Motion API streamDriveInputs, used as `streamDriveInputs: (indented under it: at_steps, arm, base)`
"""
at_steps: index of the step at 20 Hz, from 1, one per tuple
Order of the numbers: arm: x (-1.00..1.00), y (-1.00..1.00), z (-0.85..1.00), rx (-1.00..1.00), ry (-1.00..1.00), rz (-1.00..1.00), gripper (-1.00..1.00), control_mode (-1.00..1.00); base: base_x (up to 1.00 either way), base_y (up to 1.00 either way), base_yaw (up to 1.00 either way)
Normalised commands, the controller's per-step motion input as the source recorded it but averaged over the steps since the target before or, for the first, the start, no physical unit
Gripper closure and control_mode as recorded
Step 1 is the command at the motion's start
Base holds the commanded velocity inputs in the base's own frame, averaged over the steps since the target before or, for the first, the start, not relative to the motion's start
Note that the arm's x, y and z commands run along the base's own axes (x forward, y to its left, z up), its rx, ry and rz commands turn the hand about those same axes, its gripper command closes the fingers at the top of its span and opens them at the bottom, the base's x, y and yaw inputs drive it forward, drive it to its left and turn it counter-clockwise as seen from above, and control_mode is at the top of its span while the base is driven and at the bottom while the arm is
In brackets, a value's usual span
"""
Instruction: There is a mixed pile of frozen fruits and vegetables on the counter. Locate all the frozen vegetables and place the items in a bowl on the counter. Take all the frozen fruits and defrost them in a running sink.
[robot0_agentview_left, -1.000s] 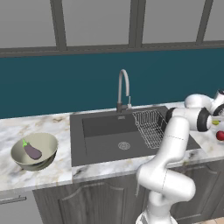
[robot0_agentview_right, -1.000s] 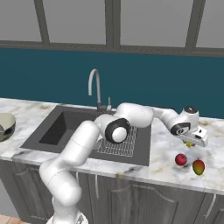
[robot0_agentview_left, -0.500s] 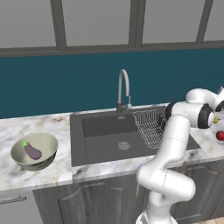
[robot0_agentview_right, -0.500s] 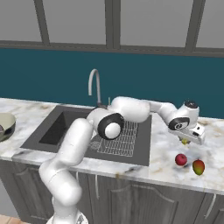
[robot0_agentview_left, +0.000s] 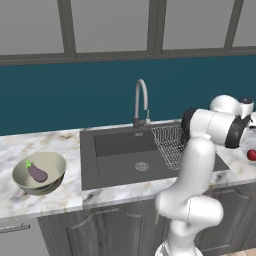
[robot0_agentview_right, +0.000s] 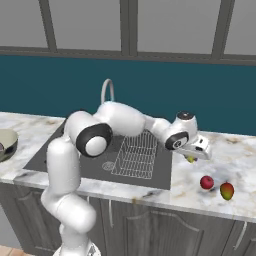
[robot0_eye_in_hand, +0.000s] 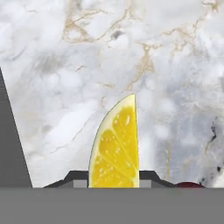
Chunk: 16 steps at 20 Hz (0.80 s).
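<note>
My gripper (robot0_eye_in_hand: 114, 177) is shut on a yellow-orange piece (robot0_eye_in_hand: 116, 148) that looks like a citrus wedge, held upright between the fingertips over the white marble counter (robot0_eye_in_hand: 65, 65). From the right base view, the gripper (robot0_agentview_right: 192, 158) hangs just right of the sink (robot0_agentview_right: 75, 150) with the piece (robot0_agentview_right: 190, 159) under it. A red round fruit (robot0_agentview_right: 206, 182) and a slightly larger orange-red one (robot0_agentview_right: 226, 190) lie on the counter (robot0_agentview_right: 235, 155) nearby. The dark purple eggplant (robot0_agentview_left: 36, 172) rests in the pale bowl (robot0_agentview_left: 55, 160) far left.
A wire dish rack (robot0_agentview_right: 134, 155) sits in the right part of the sink, and the curved chrome faucet (robot0_agentview_left: 141, 100) rises behind the basin (robot0_agentview_left: 125, 160). A red fruit (robot0_agentview_left: 252, 155) shows past my arm's elbow. The teal wall runs behind the counter.
The jaws finished closing on the yellow-orange piece. The hand has since carried it a little to the left, toward the sink. Fruits, bowl and eggplant have not moved.
</note>
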Motion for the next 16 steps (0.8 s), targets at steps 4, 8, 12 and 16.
streamDriveInputs:
  at_steps: [4, 8, 12, 16]
  arm:
    - [-0.44, 1.00, 1.00, -0.22, 0.00, 0.07, 1.00, -1.00]
    - [-0.58, 1.00, 1.00, -0.07, 0.06, 0.11, 1.00, -1.00]
    - [-0.69, 1.00, 1.00, 0.02, 0.18, 0.05, 1.00, -1.00]
    - [-0.84, 0.92, 0.99, 0.11, 0.16, 0.03, 1.00, -1.00]
  base:
    - [0.00, 0.00, 0.00]
    - [0.00, 0.00, 0.00]
    - [0.00, 0.00, 0.00]
    - [0.00, 0.00, 0.00]
